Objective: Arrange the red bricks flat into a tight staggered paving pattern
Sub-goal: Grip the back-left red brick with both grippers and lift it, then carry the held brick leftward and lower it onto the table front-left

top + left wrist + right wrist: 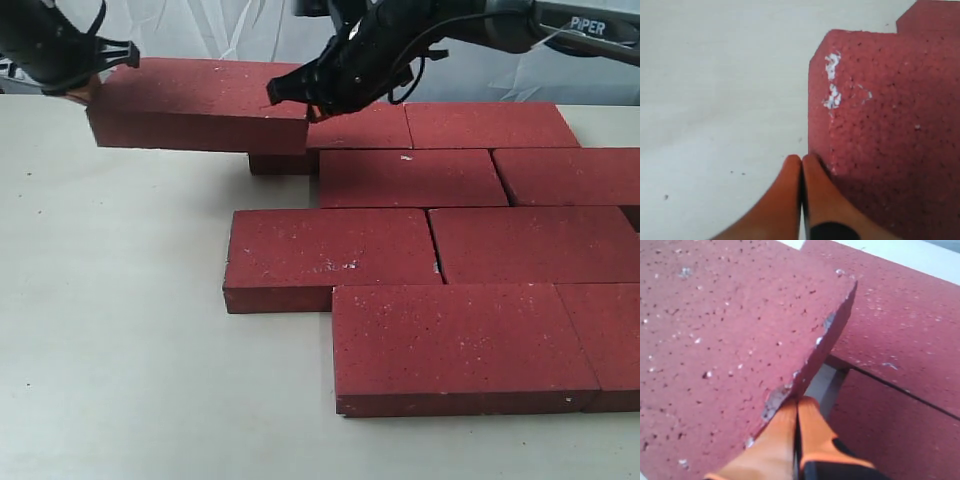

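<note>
Several red bricks lie flat in staggered rows on the right of the table. One more red brick sits raised at the back left, its right end overlapping a laid brick, with a small dark-red piece showing beneath it. My left gripper is shut, its tips against the raised brick's left end. In the left wrist view the gripper touches the brick's edge. My right gripper is shut at the brick's right end. In the right wrist view it sits against the chipped corner.
The pale table spreads bare to the left and front of the paving. Front bricks reach near the table's front right. In the right wrist view a narrow gap shows between the raised brick and the laid bricks.
</note>
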Robot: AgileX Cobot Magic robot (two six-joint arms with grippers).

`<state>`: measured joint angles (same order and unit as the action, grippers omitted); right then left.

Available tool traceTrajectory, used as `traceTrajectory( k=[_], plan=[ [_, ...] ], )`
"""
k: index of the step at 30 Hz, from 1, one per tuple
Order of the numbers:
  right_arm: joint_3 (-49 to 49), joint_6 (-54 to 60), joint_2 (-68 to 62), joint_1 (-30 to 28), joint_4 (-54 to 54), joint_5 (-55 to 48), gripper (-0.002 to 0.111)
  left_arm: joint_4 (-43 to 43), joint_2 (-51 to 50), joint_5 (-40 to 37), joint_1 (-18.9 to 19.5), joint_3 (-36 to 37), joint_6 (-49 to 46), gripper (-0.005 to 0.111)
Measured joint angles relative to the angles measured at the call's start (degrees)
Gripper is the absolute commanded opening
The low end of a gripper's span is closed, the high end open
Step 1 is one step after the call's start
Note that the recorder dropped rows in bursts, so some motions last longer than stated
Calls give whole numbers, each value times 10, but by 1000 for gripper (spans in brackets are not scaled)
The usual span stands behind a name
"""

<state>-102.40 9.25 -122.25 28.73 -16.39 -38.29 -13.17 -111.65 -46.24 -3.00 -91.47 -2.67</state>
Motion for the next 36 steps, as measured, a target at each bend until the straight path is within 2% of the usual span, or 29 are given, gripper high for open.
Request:
traceTrajectory(
  k=[7, 13, 23, 31, 36],
  plan=[
    [0, -4, 0, 55, -3, 56, -1, -5, 31, 71, 58, 117, -2, 0],
    [0, -18, -28, 81, -34, 139, -1, -30, 31, 129, 95, 177, -3, 0],
    [1, -26, -121, 88, -92, 167, -1, -61, 20, 244, 103, 209, -3, 0],
    [5, -29, -134, 90, -104, 169, -1, -65, -19, 250, 105, 209, -3, 0],
    [5, -75, -134, 90, -113, 183, -1, -59, -25, 250, 112, 209, -3, 0]
  ],
)
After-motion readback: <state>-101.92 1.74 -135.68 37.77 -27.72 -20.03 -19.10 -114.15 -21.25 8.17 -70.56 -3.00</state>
